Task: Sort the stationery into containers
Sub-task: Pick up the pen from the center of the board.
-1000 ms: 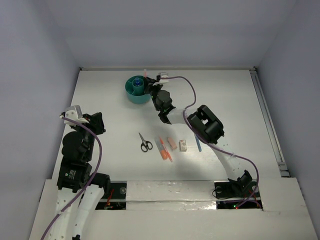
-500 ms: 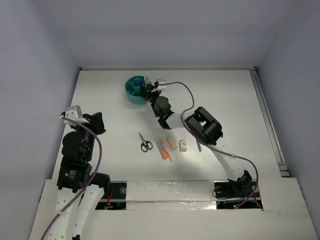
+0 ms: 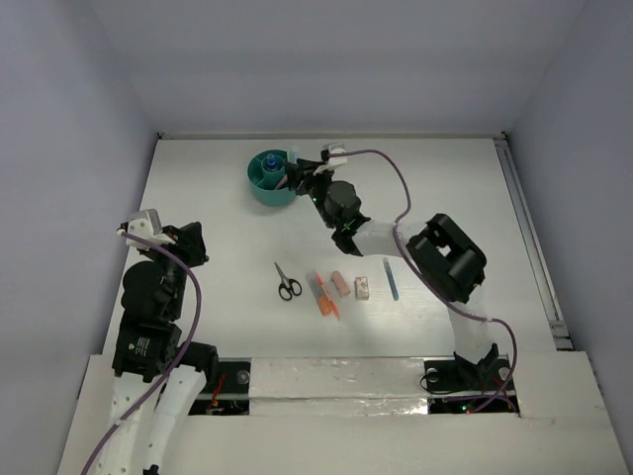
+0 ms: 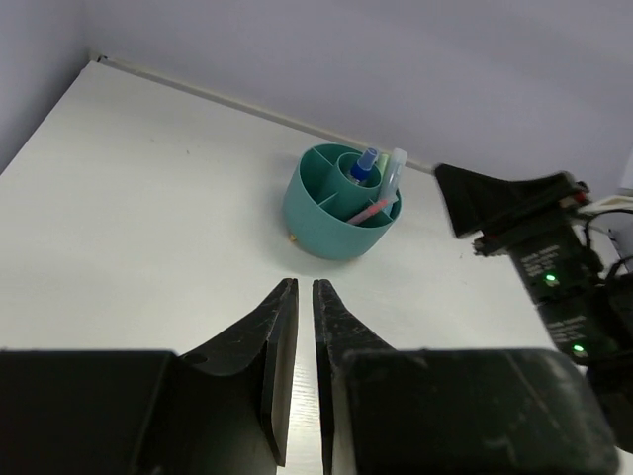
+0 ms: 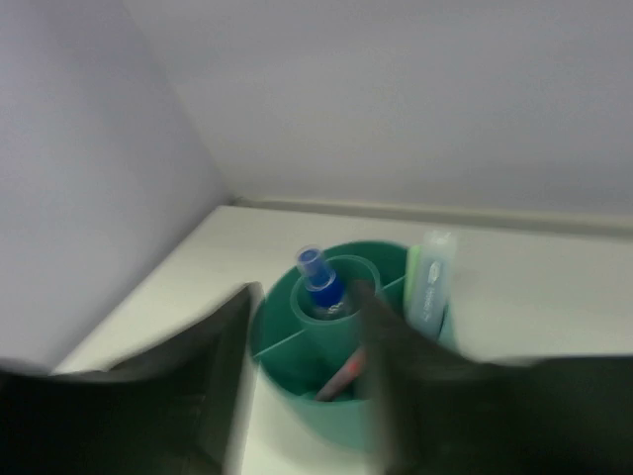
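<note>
The teal organiser [image 3: 267, 180] stands at the back of the table. It holds a blue-capped bottle [image 5: 321, 282] in the central cup, a green highlighter [image 5: 430, 282] and a pink pen [image 5: 346, 374]. My right gripper [image 3: 300, 178] is open and empty at the organiser's right side, with the organiser [image 5: 331, 416] between its blurred fingers [image 5: 229, 381]. On the table lie black-handled scissors [image 3: 287, 282], orange pens [image 3: 324, 295], a pink eraser [image 3: 340, 284], a white eraser [image 3: 362, 288] and a blue pen [image 3: 391, 279]. My left gripper [image 4: 302, 289] is shut and empty, far from the organiser [image 4: 331, 213].
The left arm [image 3: 153, 287] is folded at the table's left side. The right arm's elbow [image 3: 450, 257] hangs over the table to the right of the loose items. The back wall is close behind the organiser.
The right arm's elbow has swung to the right, uncovering the blue pen, and its wrist has shifted slightly right. Its gripper stays beside the organiser. The left arm has not moved.
</note>
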Available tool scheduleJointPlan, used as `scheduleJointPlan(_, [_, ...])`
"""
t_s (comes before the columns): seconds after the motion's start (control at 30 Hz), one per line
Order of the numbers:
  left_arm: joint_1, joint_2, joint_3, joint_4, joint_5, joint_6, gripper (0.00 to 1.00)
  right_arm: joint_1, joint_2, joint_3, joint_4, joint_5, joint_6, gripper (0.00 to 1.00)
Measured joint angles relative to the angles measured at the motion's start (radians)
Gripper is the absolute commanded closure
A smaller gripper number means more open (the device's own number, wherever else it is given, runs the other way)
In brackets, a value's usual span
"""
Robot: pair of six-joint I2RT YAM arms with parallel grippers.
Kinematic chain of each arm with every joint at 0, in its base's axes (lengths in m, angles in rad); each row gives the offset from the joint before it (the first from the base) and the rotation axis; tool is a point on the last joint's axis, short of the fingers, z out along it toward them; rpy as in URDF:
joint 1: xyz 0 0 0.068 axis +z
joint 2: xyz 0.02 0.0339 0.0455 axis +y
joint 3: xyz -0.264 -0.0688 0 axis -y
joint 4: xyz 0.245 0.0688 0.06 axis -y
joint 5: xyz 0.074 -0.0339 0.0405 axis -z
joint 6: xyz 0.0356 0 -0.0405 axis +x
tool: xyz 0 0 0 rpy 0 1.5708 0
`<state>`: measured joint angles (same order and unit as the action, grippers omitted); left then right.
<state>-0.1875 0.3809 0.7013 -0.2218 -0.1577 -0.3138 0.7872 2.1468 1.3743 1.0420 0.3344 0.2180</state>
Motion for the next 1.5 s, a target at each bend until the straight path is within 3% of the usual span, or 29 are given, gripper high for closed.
scheduleJointPlan(0.07, [0.000,-0.006,0.000,0.000,0.000,0.000,0.91,0.000,-0.082,-0.069,-0.037,-0.018,0.027,0.96])
scheduleJointPlan(0.1, [0.000,-0.010,0.000,0.001,-0.002,0.000,0.91,0.000,-0.113,-0.115,-0.073,-0.029,0.057,1.00])
scheduleJointPlan(0.27, [-0.005,-0.033,0.000,0.000,-0.011,0.000,0.91,-0.024,-0.307,-0.280,-0.341,-0.101,0.180,1.00])
scheduleJointPlan(0.53, [-0.031,-0.051,0.000,0.000,-0.016,0.001,0.93,-0.095,-0.664,-0.472,-0.971,-0.093,0.251,1.00])
scheduleJointPlan(0.57, [-0.035,-0.056,0.000,0.001,-0.016,0.001,0.92,-0.108,-0.703,-0.488,-1.038,-0.089,0.259,0.98])
scheduleJointPlan(0.7, [-0.040,-0.072,0.000,0.000,-0.017,0.001,0.90,-0.175,-0.753,-0.496,-1.233,-0.075,0.276,0.39])
scheduleJointPlan(0.8, [-0.050,-0.087,0.000,0.000,-0.017,0.001,0.89,-0.238,-0.747,-0.521,-1.320,-0.076,0.267,0.34])
scheduleJointPlan(1.27, [-0.075,-0.106,0.000,0.000,-0.019,0.001,0.86,-0.282,-0.555,-0.490,-1.454,-0.188,0.211,0.51])
scheduleJointPlan(1.4, [-0.077,-0.108,0.000,0.000,-0.019,0.001,0.86,-0.282,-0.501,-0.431,-1.463,-0.184,0.195,0.71])
scheduleJointPlan(1.47, [-0.082,-0.108,0.000,0.000,-0.022,0.001,0.86,-0.282,-0.488,-0.418,-1.466,-0.177,0.193,0.71])
scheduleJointPlan(1.5, [-0.085,-0.108,0.000,0.000,-0.023,0.001,0.86,-0.282,-0.484,-0.412,-1.471,-0.175,0.191,0.79])
